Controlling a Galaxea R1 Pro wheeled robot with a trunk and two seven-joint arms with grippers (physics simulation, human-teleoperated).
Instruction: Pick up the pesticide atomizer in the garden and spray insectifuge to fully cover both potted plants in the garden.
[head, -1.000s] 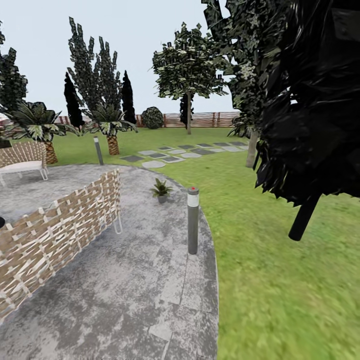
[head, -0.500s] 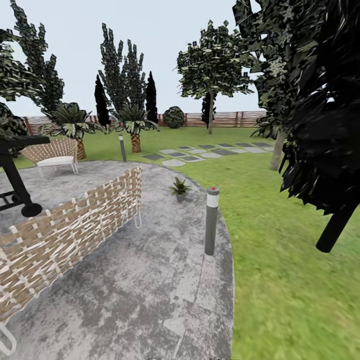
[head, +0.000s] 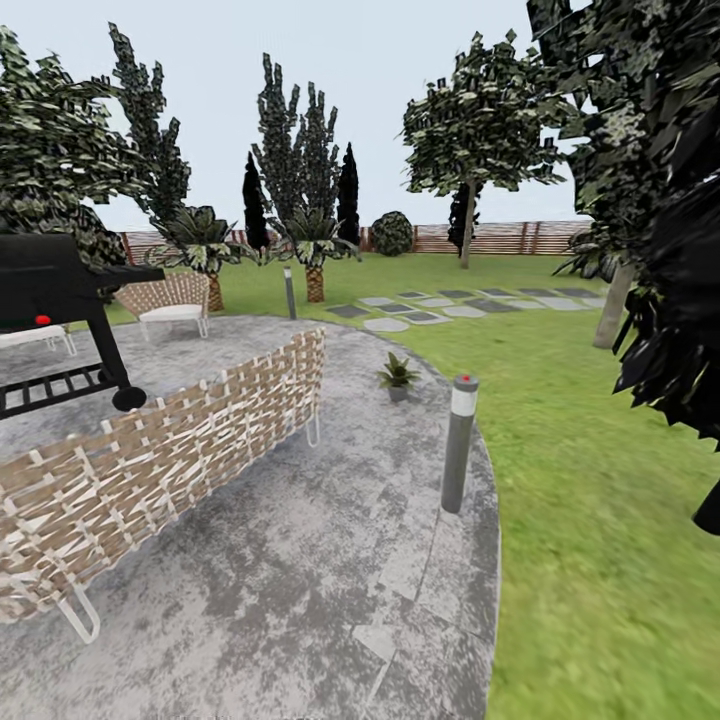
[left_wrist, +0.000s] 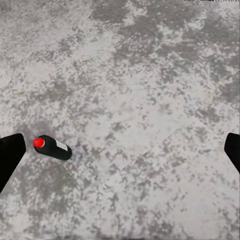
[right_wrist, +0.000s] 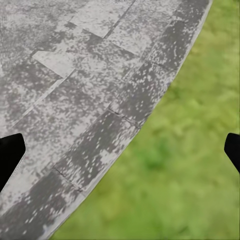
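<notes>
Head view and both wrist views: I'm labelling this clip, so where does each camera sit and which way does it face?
Head view: on the robot's head, facing forward over the stone patio past a woven bench, bollard and potted plant, toward the lawn and fence.
Left wrist view: by the left gripper, facing down at paving and a dark red-tipped cylinder; black fingertips wide apart.
Right wrist view: by the right gripper, facing down; fingertips wide apart.
Shared: head and right wrist views both show the patio's curved edge meeting grass.

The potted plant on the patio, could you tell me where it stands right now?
In the head view the potted plant stands near the stone patio's far edge by the lawn, between the woven bench and the bollard light.
</notes>
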